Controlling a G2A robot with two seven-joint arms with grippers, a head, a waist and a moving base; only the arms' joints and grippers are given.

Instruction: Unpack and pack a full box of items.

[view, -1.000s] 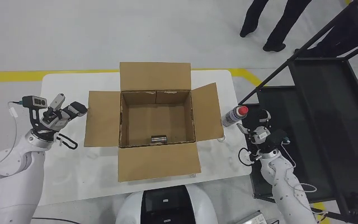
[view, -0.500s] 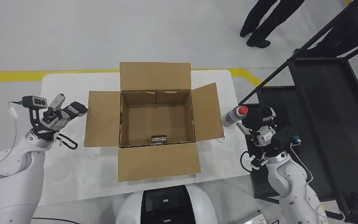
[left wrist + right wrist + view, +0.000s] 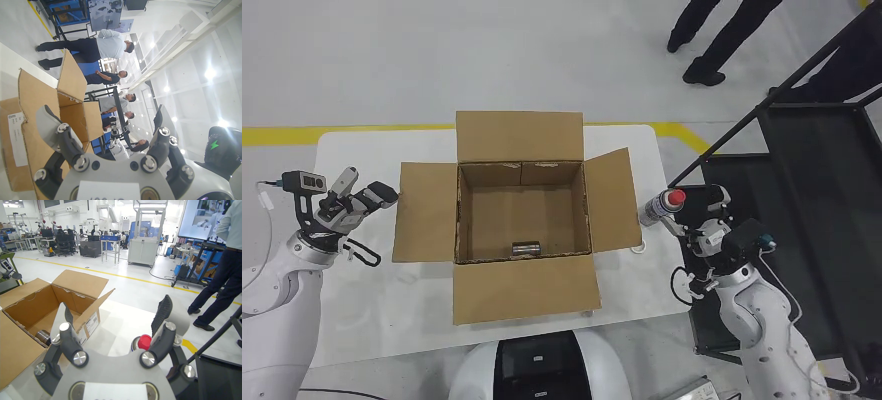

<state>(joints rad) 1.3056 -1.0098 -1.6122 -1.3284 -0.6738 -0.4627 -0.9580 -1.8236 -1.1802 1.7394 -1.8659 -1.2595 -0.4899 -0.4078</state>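
Note:
An open cardboard box (image 3: 432, 212) stands mid-table with all flaps spread. A short metal cylinder (image 3: 527, 247) lies on its floor by the near wall, and the right wrist view catches the cylinder (image 3: 42, 335) too. At the table's right edge stands a spray can with a red cap (image 3: 663, 207). My right gripper (image 3: 694, 209) is open just right of the can, not touching it; in its own view the can (image 3: 141, 342) sits low between the spread fingers (image 3: 164, 308). My left gripper (image 3: 370, 196) is open and empty, left of the box (image 3: 43, 106).
The white table (image 3: 362, 300) has free surface left of and in front of the box. A black metal cart (image 3: 802, 200) stands tight against the table's right side, behind my right arm. People stand on the floor beyond the table.
My right arm has lifted and swung toward the far side, bringing its open gripper closer beside the spray can. The left arm and the box have stayed put.

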